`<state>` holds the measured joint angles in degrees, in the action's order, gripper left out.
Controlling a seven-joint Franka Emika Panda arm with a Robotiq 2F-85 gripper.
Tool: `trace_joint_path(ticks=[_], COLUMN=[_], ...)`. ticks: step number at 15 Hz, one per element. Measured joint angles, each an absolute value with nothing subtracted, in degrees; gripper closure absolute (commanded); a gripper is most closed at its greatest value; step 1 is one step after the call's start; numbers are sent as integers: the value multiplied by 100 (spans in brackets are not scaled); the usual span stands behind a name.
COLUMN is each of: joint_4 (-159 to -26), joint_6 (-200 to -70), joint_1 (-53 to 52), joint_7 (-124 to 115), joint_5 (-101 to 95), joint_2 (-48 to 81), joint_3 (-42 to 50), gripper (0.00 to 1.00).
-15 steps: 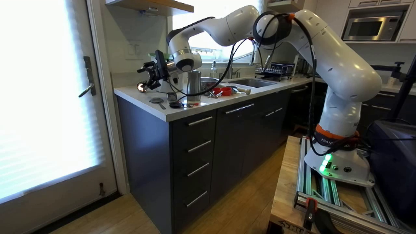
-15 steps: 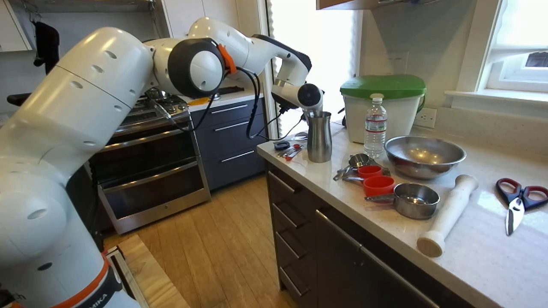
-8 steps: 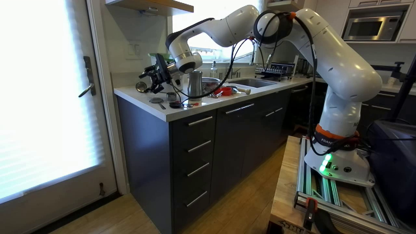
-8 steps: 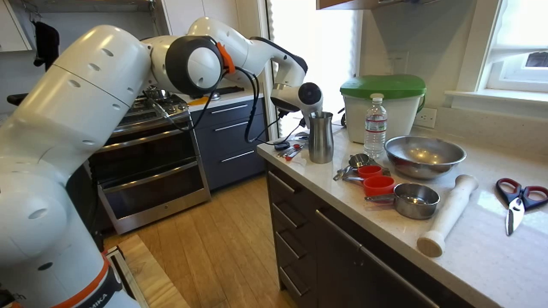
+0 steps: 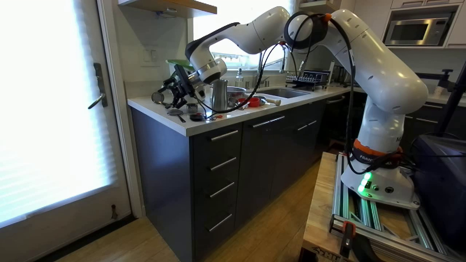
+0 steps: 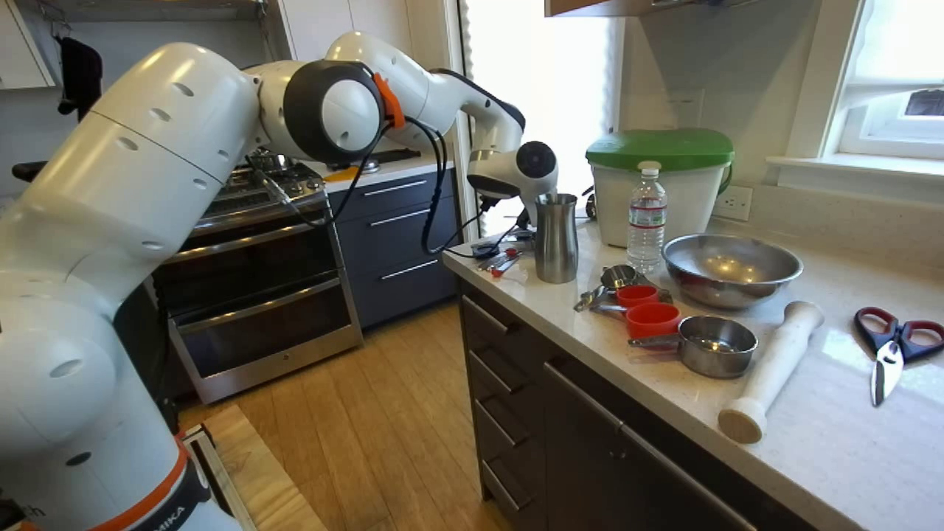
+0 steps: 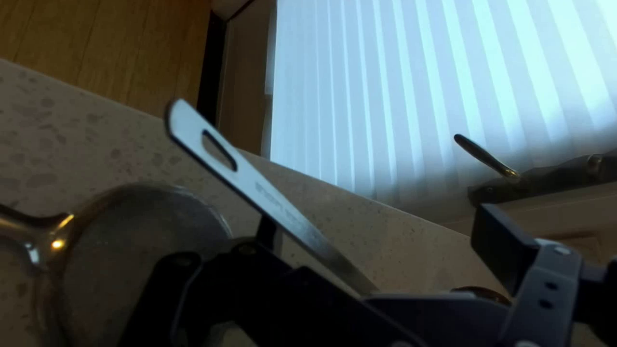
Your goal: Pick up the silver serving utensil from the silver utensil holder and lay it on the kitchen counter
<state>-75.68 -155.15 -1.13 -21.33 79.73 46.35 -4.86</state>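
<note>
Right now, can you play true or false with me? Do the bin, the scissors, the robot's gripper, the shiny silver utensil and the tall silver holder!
1. The white bin has a green lid. True.
2. The scissors lie inside the silver bowl. False: the scissors lie on the counter, outside the silver bowl.
3. The gripper is shut tight. False: the gripper is open.
4. In the wrist view, the silver utensil has a hole near one end. True.
5. The tall silver holder is lying on its side. False: the tall silver holder stands upright.
</note>
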Motion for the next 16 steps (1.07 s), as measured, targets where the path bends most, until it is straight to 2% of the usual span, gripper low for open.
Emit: trace_joint_path(ticks=[16], joint_4=[-7614], joint_6=[-15468], joint_1=[-123], joint_7=[-2487], joint_5=[7173], joint_2=[4421], joint_3=[-442], gripper=[0])
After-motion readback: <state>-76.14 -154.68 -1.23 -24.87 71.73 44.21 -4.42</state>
